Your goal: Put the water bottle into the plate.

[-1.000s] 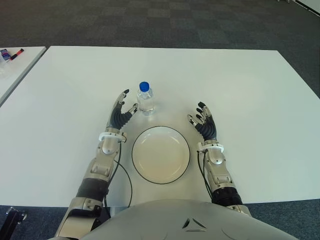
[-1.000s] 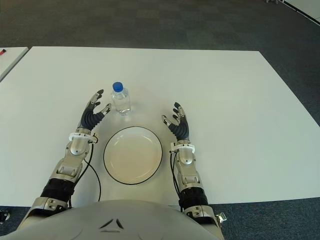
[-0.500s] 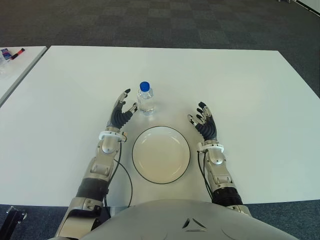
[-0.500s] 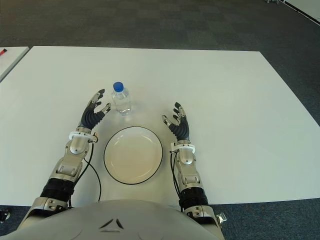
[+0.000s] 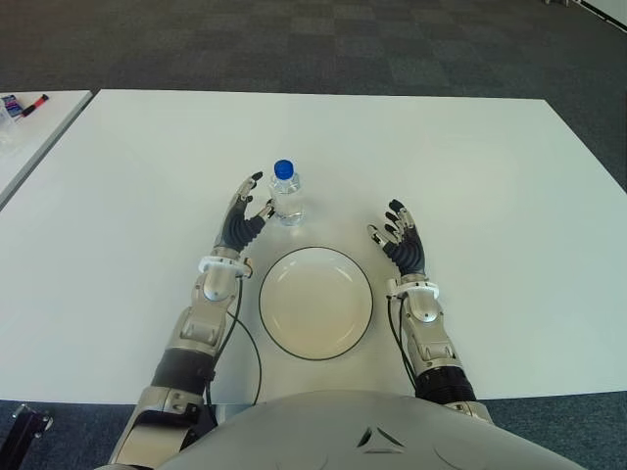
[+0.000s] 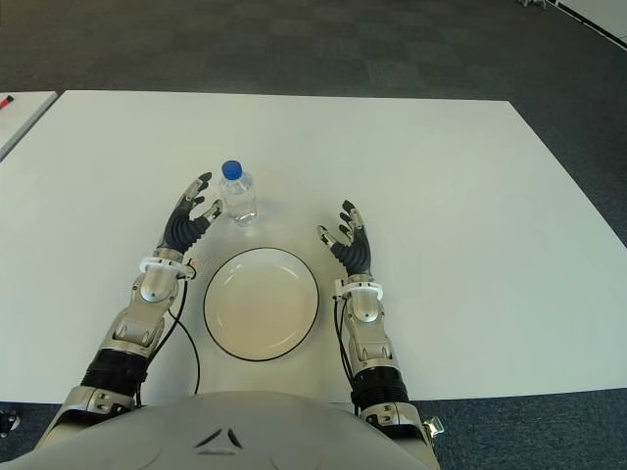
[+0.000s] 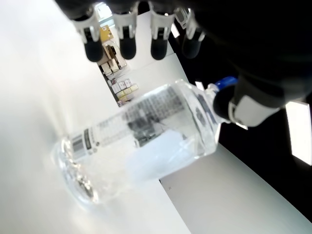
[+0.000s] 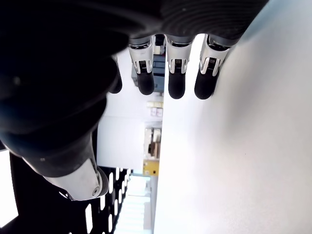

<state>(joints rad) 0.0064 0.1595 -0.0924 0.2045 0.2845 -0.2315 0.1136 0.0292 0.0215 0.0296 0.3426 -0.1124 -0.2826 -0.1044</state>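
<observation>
The water bottle (image 5: 285, 193) stands upright on the white counter (image 5: 490, 166), just beyond the far-left rim of the empty plate (image 5: 315, 303). The left hand (image 5: 242, 217) is just left of the bottle, fingers (image 7: 126, 46) spread apart and holding nothing, thumb near the cap. This looks like the reach step; next the fingers must close around the bottle. The right hand (image 5: 400, 240), fingers apart, shows right of the plate
</observation>
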